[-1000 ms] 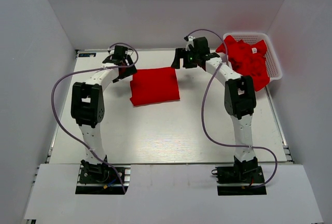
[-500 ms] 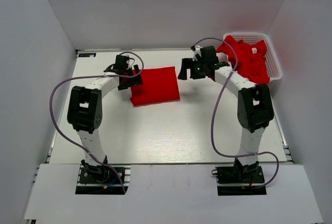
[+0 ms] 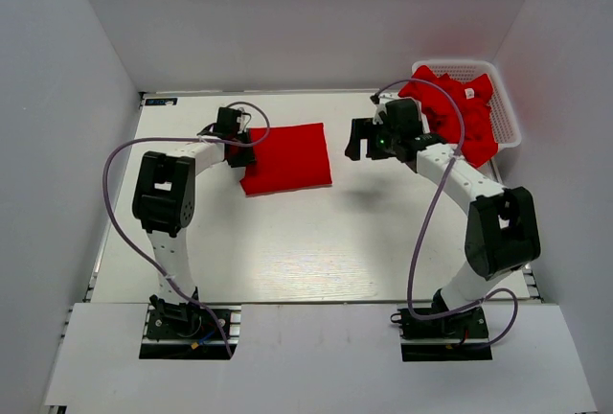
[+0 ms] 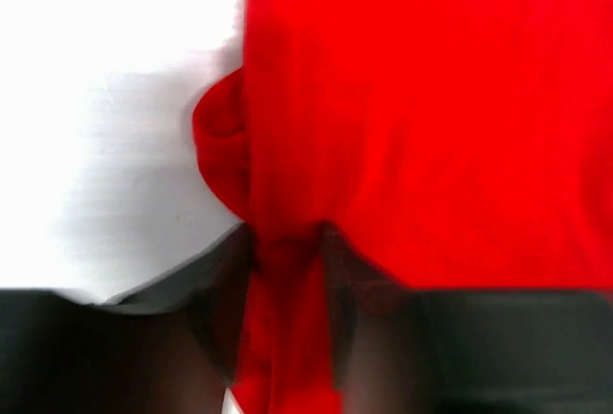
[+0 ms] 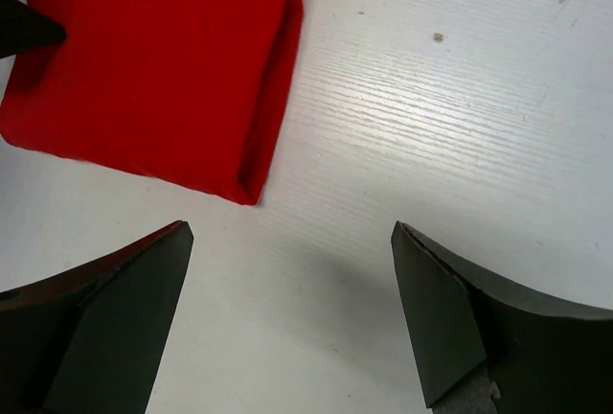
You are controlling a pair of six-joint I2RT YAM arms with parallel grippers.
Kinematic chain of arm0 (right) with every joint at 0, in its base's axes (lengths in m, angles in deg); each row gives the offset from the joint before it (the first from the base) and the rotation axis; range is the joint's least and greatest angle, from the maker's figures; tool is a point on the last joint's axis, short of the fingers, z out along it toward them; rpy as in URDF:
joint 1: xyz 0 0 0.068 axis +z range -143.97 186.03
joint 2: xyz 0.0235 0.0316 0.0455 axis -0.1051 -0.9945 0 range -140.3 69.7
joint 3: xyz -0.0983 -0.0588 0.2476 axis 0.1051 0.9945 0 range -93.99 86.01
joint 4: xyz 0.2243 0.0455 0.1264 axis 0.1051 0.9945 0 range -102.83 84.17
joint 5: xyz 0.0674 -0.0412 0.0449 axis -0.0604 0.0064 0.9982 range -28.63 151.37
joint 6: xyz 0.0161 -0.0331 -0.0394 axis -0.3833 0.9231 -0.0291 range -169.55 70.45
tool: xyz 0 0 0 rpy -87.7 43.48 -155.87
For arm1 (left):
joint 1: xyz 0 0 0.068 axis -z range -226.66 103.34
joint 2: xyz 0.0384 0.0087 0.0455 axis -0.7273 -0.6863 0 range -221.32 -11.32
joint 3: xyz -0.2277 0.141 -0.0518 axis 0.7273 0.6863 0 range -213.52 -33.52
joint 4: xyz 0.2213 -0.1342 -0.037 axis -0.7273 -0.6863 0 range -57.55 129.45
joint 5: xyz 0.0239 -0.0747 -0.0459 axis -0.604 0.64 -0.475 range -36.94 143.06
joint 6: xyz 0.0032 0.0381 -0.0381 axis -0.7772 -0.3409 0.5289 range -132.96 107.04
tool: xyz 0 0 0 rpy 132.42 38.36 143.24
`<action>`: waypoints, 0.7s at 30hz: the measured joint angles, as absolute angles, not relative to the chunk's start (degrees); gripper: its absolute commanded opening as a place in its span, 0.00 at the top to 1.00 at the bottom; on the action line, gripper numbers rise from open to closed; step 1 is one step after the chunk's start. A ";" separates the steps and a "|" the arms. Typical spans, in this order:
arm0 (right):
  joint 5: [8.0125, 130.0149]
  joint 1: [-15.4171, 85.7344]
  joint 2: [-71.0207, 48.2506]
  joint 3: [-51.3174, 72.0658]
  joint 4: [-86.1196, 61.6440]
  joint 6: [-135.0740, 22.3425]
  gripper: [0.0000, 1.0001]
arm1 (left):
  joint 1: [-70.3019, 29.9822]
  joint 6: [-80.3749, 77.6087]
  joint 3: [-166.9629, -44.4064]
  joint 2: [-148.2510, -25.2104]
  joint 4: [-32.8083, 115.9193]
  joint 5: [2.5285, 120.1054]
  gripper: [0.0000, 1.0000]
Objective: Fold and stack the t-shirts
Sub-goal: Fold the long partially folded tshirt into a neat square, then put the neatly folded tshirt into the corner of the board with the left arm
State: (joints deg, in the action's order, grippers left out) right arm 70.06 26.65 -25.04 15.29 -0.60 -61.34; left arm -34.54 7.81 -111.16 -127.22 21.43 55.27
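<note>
Jaws: left gripper (image 4: 287,270) pinches the folded t-shirt (image 3: 287,157); right gripper (image 5: 289,232) spread wide.
It hangs over the table (image 3: 316,241), near the shirt.

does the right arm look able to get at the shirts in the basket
Probably yes: the right gripper is open and empty, and the shirts lie heaped in the basket just beside it, with nothing between.

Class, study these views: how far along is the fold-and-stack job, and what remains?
Done: one folded t-shirt lies flat on the table. In hand: the left gripper pinches its edge; the right gripper hangs open and empty. Left: a heap of unfolded t-shirts fills the basket; nothing is stacked yet.
</note>
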 measured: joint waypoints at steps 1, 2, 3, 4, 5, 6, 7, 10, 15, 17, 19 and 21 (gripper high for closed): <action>69.51 26.65 -24.34 15.77 -0.69 -61.34 0.10 | -34.54 7.20 -111.38 -127.75 22.02 55.71 0.68; 68.81 26.65 -23.69 16.38 -0.80 -61.34 0.10 | -34.52 6.68 -111.84 -128.16 22.22 55.89 0.75; 68.14 26.65 -23.32 16.71 -0.74 -61.36 0.10 | -34.52 6.11 -112.30 -128.69 22.48 55.95 0.94; 67.46 26.65 -22.79 17.34 -0.80 -61.36 0.10 | -34.54 5.74 -113.02 -129.23 22.65 56.19 1.00; 66.98 26.65 -22.51 17.78 -0.76 -61.36 0.10 | -34.54 5.06 -113.89 -129.73 22.57 56.24 1.00; 66.21 26.65 -22.11 18.42 -0.78 -61.36 0.10 | -34.69 4.29 -114.94 -130.32 22.33 55.71 1.00; 65.67 26.65 -21.85 18.87 -0.63 -61.36 0.10 | -34.76 3.62 -115.77 -130.89 22.26 55.36 1.00; 64.23 26.65 -21.39 20.08 -0.56 -61.34 0.10 | -35.35 -0.03 -116.08 -130.83 22.35 54.38 1.00; 62.72 26.63 -21.35 21.37 -0.25 -61.32 0.10 | -37.91 -9.21 -120.87 -130.85 18.26 51.21 1.00; 61.73 26.65 -21.35 21.74 0.14 -61.26 0.10 | -38.93 -11.82 -126.02 -131.46 15.59 48.70 1.00; 60.92 26.63 -21.33 21.80 0.47 -61.19 0.10 | -39.89 -13.87 -132.39 -132.69 13.08 46.38 1.00; 60.14 26.63 -21.33 21.85 0.55 -61.10 0.10 | -41.03 -15.86 -137.39 -133.45 12.36 44.46 1.00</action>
